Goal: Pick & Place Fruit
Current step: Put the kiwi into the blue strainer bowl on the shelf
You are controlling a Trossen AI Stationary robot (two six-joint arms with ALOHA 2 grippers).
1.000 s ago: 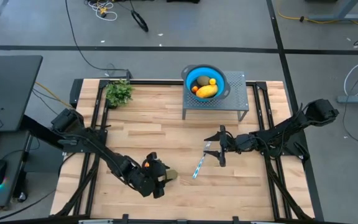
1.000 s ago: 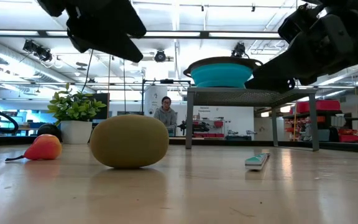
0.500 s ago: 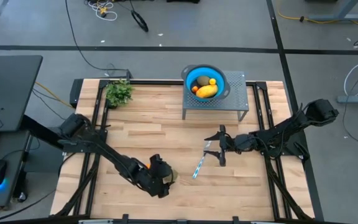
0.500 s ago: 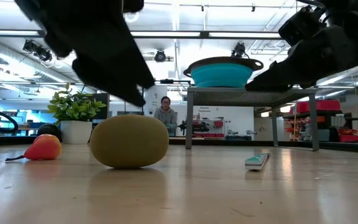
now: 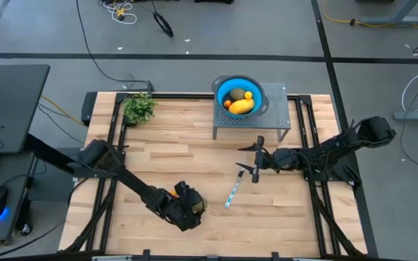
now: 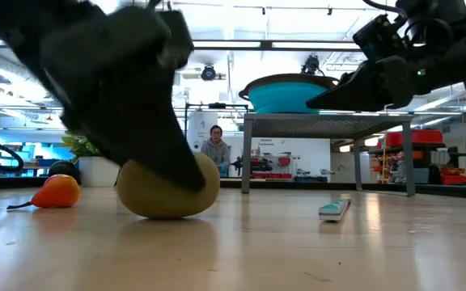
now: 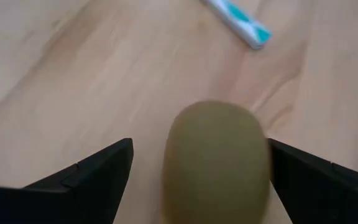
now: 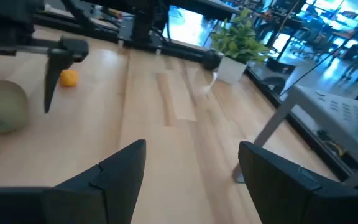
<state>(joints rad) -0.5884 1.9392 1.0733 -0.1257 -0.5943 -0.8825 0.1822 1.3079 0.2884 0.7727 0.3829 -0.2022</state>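
- Down at the near edge of the wooden surface (image 5: 173, 156), our left hand (image 5: 192, 210) sits low over a kiwi (image 7: 216, 163), its fingers spread wide and standing either side of the fruit without gripping it
- The kiwi (image 6: 168, 184) lies on the surface; from the low view our left arm covers part of it
- A small orange-red fruit (image 6: 57, 191) rests on the surface just beside the kiwi
- Our right hand (image 5: 256, 157) hovers above the surface with fingers apart, holding nothing
- A slim silver-blue utensil (image 5: 232, 194) lies flat between our two hands
- More fruit, a yellow-orange oblong (image 5: 241, 106) among it, sits in the blue bowl (image 5: 224, 88) on the grey metal stand (image 5: 278, 116)
- A green plant (image 5: 138, 107) stands at the far left corner
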